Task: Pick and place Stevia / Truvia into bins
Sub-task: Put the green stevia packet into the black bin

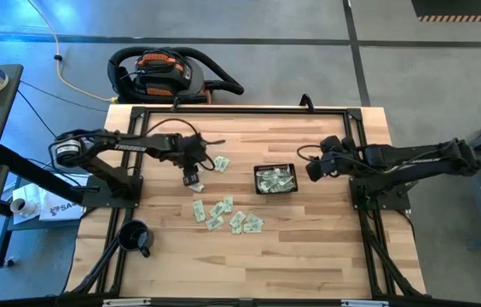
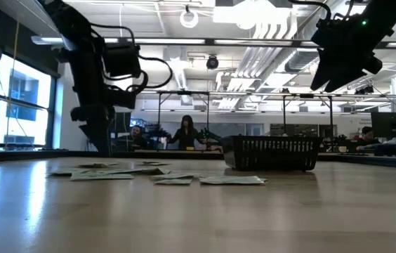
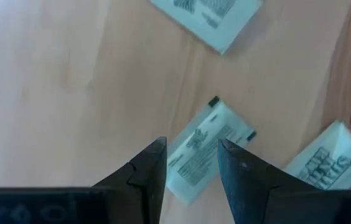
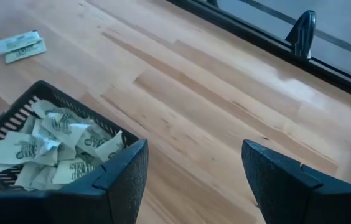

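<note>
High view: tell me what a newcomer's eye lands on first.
The black basket near the table's middle, full of pale green sachets, stands out first. To its left more loose sachets lie scattered on the wood, with the left tool open above one of them. The right tool hangs open beside the basket, holding nothing.

In the left wrist view, one sachet lies between the left tool's open fingers, and two more sachets (image 3: pixel 213 15) (image 3: pixel 325 163) are cut off at twelve and four o'clock. People (image 2: pixel 186 132) beyond the tabletop (image 2: pixel 198 218) are too small to make out.
</note>
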{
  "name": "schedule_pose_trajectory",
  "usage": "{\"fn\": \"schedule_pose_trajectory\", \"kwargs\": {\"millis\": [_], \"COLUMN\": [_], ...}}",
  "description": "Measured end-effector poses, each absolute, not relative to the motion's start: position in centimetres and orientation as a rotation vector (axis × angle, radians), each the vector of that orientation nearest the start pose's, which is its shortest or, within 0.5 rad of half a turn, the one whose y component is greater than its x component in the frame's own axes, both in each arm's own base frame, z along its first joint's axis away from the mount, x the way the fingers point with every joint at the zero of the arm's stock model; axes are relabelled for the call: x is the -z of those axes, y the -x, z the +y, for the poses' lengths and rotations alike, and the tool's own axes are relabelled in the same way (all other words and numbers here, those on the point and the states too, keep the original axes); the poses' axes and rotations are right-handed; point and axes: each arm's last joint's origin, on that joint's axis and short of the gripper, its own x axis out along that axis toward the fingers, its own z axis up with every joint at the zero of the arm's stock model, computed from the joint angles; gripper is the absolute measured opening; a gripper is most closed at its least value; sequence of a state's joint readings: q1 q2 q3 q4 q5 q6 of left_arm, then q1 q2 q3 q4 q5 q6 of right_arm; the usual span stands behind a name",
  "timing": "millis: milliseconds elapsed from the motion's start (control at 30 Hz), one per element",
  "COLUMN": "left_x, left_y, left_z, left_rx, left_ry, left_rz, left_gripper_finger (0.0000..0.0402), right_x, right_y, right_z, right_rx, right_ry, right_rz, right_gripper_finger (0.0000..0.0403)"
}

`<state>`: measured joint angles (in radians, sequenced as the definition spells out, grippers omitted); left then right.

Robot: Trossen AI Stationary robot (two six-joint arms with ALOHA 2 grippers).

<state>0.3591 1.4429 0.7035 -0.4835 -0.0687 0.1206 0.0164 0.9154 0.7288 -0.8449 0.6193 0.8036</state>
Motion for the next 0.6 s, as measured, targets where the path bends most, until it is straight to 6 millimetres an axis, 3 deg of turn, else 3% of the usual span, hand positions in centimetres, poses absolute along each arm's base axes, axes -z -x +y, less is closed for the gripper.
{"fn": "schedule_pose_trajectory", "kwargs": {"millis": [367, 467, 600], "left_x": [-13.3, -13.1, -13.1], "left_y": [-20.2, -20.0, -20.1], "left_z": [9.7, 10.0, 10.6], "left_rx": [-0.188, -0.203, -0.230], "left_ry": [0.134, 0.143, 0.139], "left_rz": [1.256, 1.242, 1.202], "left_gripper_finger": [0.0172, 0.0143, 0.0073], "right_x": [-24.8, -24.8, -24.8], "right_y": [-15.7, -15.7, -15.7], "right_z": [-2.0, -2.2, -2.6], "right_rx": [0.953, 0.972, 0.993], "right_ry": [-0.418, -0.423, -0.433], "right_rz": [0.670, 0.665, 0.661], "right_gripper_finger": [0.0249, 0.0249, 0.0249]}}
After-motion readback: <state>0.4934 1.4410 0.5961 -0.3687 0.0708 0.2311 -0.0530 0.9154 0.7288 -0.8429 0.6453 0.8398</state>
